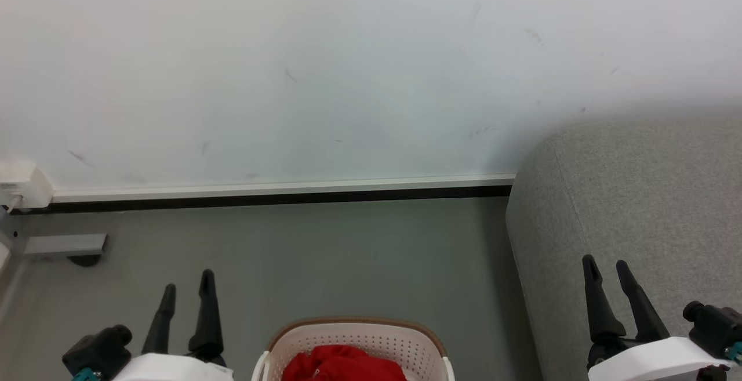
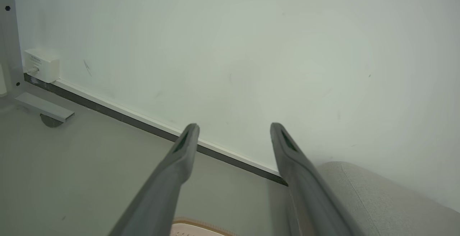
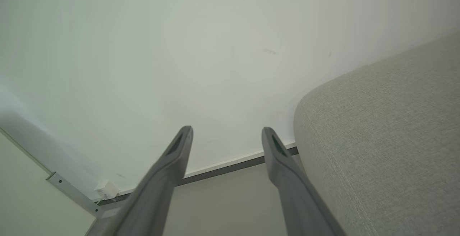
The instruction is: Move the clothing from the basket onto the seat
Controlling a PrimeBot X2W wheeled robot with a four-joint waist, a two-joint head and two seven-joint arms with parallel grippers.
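The cream-white basket (image 1: 414, 351) with a brown rim sits on the floor at the bottom middle of the head view, and bright red clothing (image 1: 342, 363) is bunched inside it. The light grey seat (image 1: 637, 207) fills the right side. My left gripper (image 1: 187, 285) hangs open and empty to the left of the basket, above the floor. Over the seat's near edge my right gripper (image 1: 606, 265) stands open and empty. In the left wrist view the open left gripper (image 2: 233, 126) points at the wall, with the basket rim (image 2: 196, 227) just below. The right gripper (image 3: 226, 130) is spread beside the seat (image 3: 388, 139).
A white wall (image 1: 348, 68) with a dark skirting strip (image 1: 278, 196) closes off the grey floor (image 1: 324, 259) ahead. A white plug box (image 1: 20, 187) and a grey metal foot (image 1: 64, 245) stand at the far left.
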